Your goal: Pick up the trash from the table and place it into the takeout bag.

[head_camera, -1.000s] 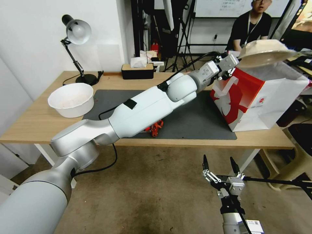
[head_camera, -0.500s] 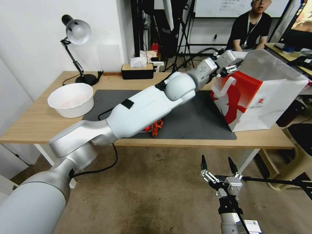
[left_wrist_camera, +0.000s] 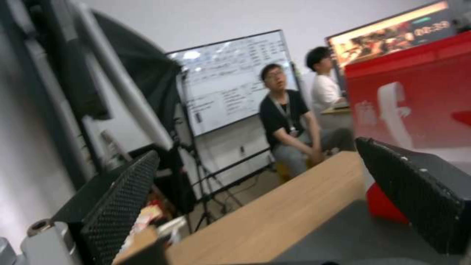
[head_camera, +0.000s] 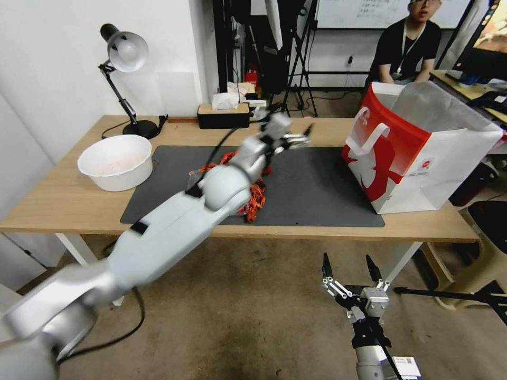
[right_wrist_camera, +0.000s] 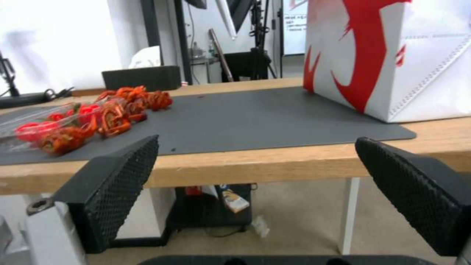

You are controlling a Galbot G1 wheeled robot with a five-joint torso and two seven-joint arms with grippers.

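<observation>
The takeout bag (head_camera: 417, 158) stands open at the right end of the table (head_camera: 53, 200), its red front panel (left_wrist_camera: 417, 103) facing the dark grey mat (head_camera: 317, 190). My left gripper (head_camera: 297, 138) hangs over the back middle of the mat, left of the bag, open with nothing between its fingers (left_wrist_camera: 123, 198). On the mat under my left arm lies trash (head_camera: 256, 198): red-orange curled bits beside clear plastic (right_wrist_camera: 98, 117). My right gripper (head_camera: 347, 263) is open and empty below the table's front edge.
A white bowl (head_camera: 116, 161) sits on the left of the table, with a desk lamp (head_camera: 124, 53) and a black tissue box (head_camera: 223, 115) behind. A person sits beyond the bag. The floor (head_camera: 253, 316) lies in front of the table.
My left arm has swung back from above the bag to the middle of the mat. The beige bowl it held over the bag is gone from its fingers. The right gripper barely moved.
</observation>
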